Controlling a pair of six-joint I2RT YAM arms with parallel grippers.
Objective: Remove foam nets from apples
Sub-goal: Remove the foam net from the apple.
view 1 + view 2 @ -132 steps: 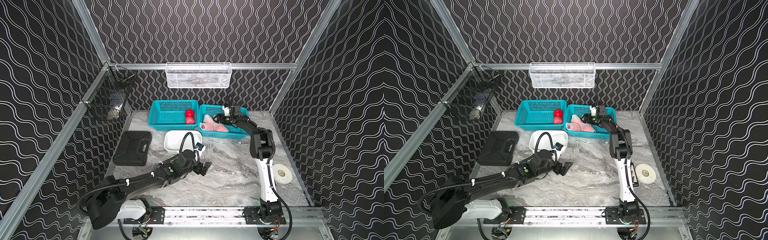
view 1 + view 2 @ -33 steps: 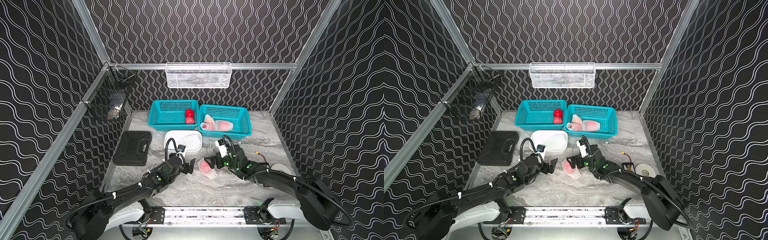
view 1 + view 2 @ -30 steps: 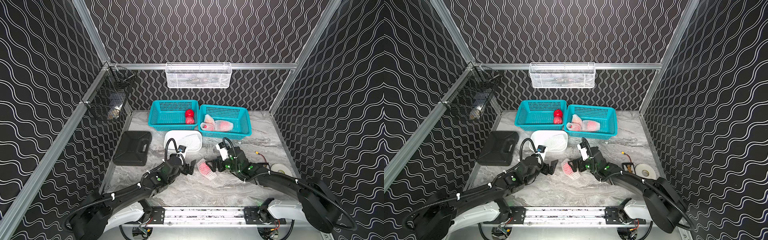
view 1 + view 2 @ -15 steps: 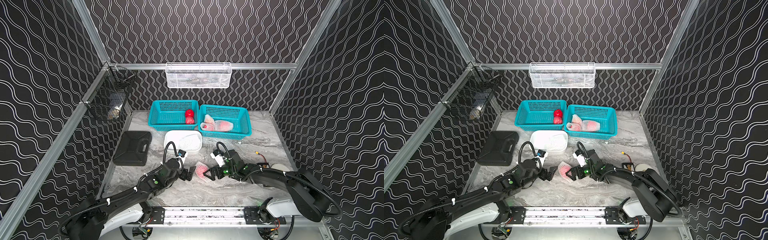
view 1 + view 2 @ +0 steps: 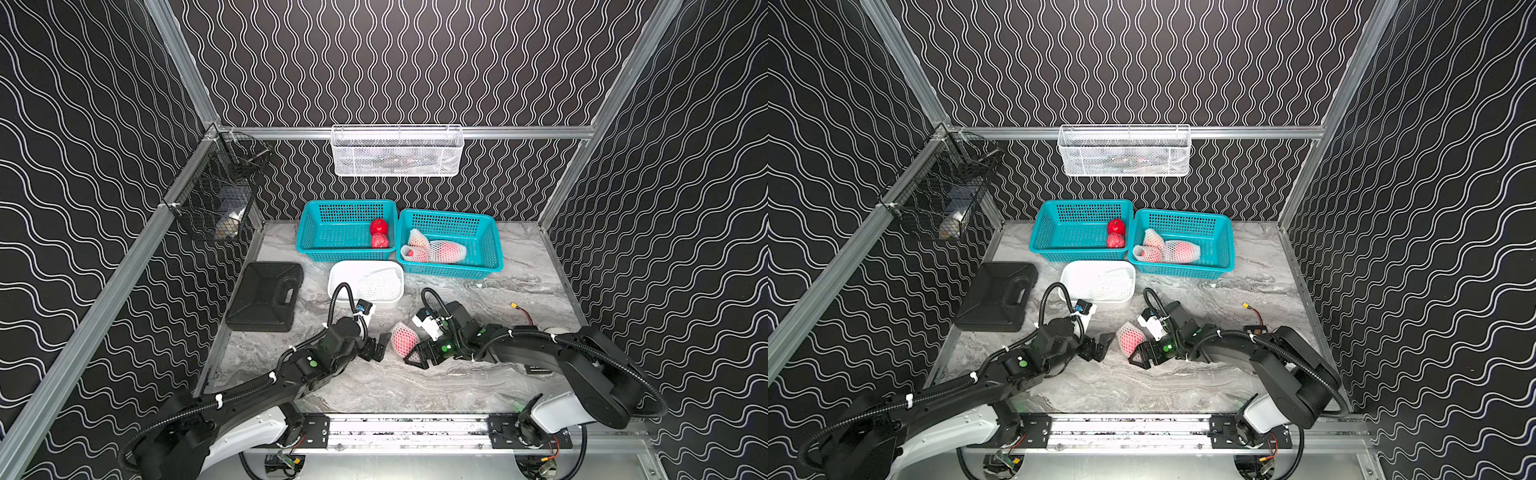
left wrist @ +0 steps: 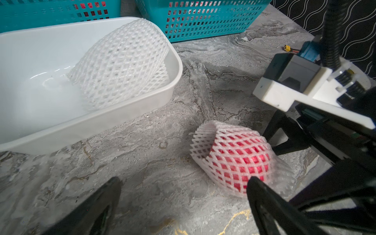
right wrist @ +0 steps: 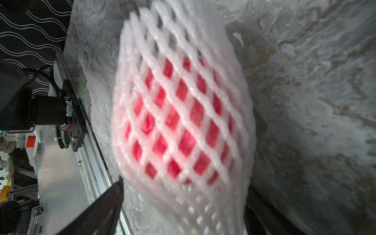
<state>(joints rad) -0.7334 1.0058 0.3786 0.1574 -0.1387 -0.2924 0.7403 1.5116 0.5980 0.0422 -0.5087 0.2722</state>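
Note:
An apple in a white foam net [image 5: 402, 337] [image 5: 1128, 337] lies on the marble table between my two grippers. My left gripper [image 5: 379, 349] [image 6: 183, 180] is open beside it, and one fingertip [image 6: 254, 183] is close to the net [image 6: 230, 150]. My right gripper [image 5: 417, 352] [image 7: 185, 189] is open with its jaws on either side of the net's loose end [image 7: 203, 205]; the red apple [image 7: 175, 122] shows through the mesh. Two bare apples [image 5: 379, 233] sit in the left teal basket [image 5: 328, 249]. Netted apples [image 5: 434, 250] lie in the right teal basket [image 5: 486, 249].
A white tub [image 5: 336, 286] [image 6: 130, 114] holding an empty foam net [image 5: 380, 285] [image 6: 122, 67] stands just behind the grippers. A black case [image 5: 266, 296] lies at the left. A cable with a yellow plug [image 5: 517, 307] lies at the right. Wire baskets hang on the back wall [image 5: 397, 151] and the left wall [image 5: 216, 199].
The right gripper has come toward the table's front, and the two grippers are now on either side of the netted apple. The right gripper has turned and come round the net's end, its jaws now starting to close.

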